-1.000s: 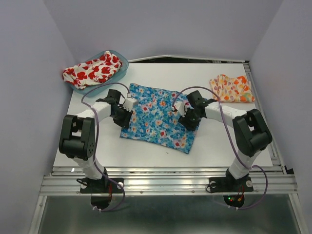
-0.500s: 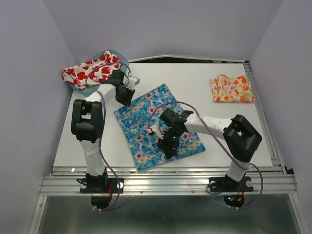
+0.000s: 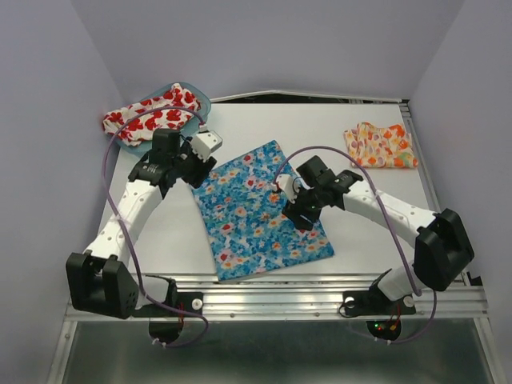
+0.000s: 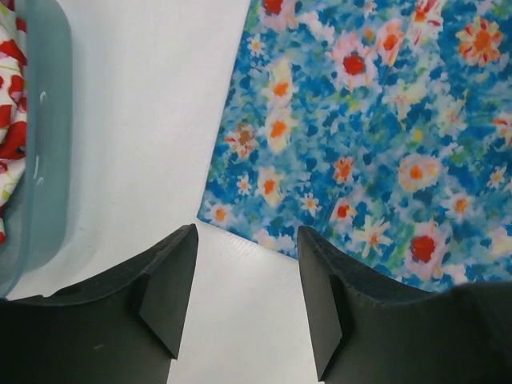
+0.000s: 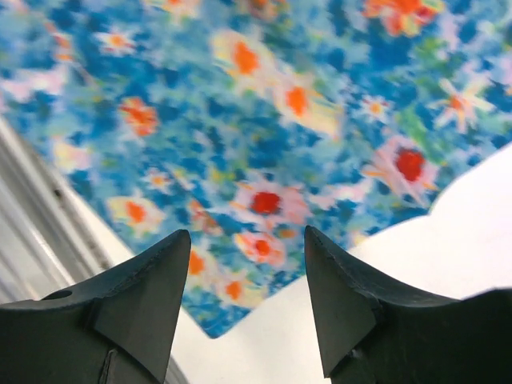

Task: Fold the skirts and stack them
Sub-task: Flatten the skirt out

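Left wrist | poppy skirt [image 4: 6,120] cropped at edge, inside tub [image 4: 48,160]

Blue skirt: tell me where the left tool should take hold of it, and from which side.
Grip the corner nearest the left tool, coming in low from the tub side. The blue skirt lies flat on the table, so only its edges offer a pinch. That corner sits just ahead of the open tool, so it is probably the easiest spot to lift.
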